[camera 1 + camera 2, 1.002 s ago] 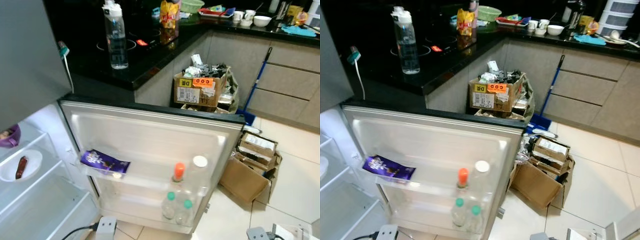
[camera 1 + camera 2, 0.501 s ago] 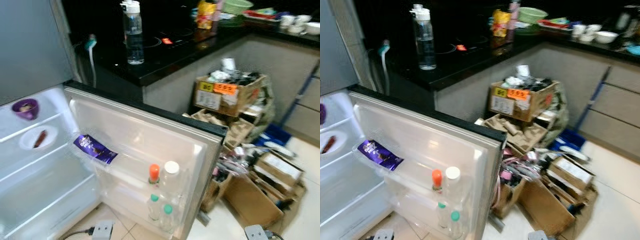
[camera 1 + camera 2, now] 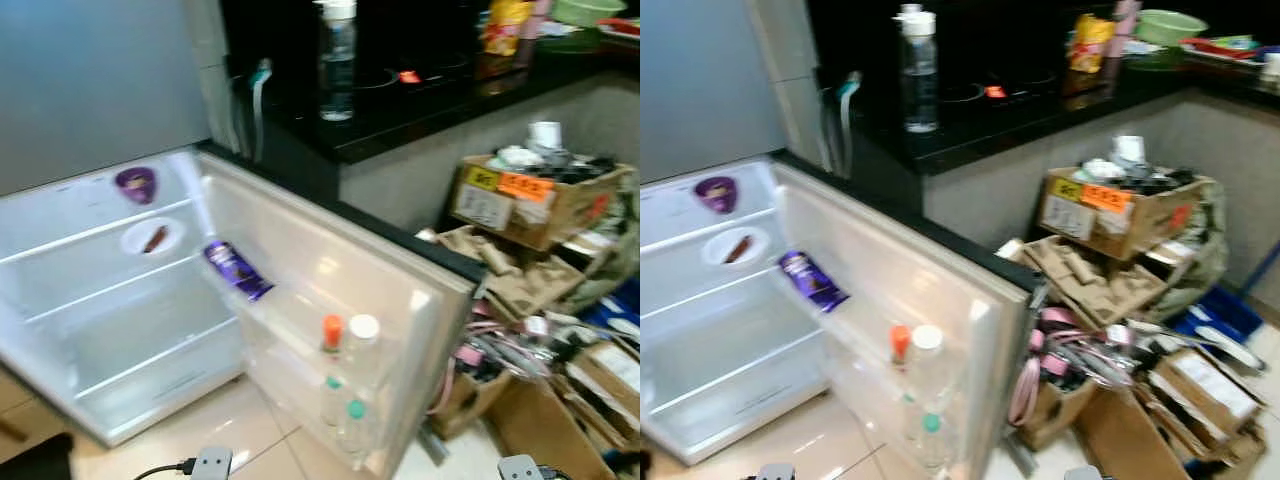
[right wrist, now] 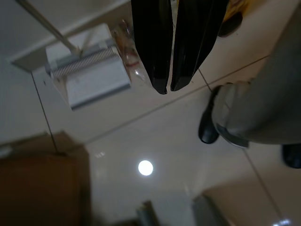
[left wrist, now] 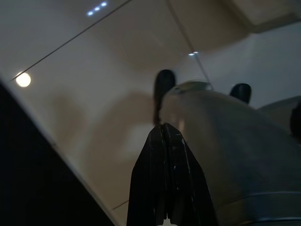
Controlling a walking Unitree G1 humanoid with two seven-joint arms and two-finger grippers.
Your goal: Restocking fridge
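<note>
White fridge [image 3: 120,300] stands open, door [image 3: 330,290] holding bottles [image 3: 345,360].

Your fridge [image 3: 100,300] stands open, its white inside lit and mostly bare, well away from both hands. On its upper shelf sits a purple bowl [image 3: 134,183]; one shelf down, a white plate [image 3: 150,237] with a brown piece on it. The door [image 3: 330,290] swings wide toward you. Its racks hold a purple wrapper [image 3: 236,270], an orange-capped bottle [image 3: 331,335], a white-capped bottle [image 3: 362,340] and two green-capped bottles [image 3: 345,420] below.
</note>
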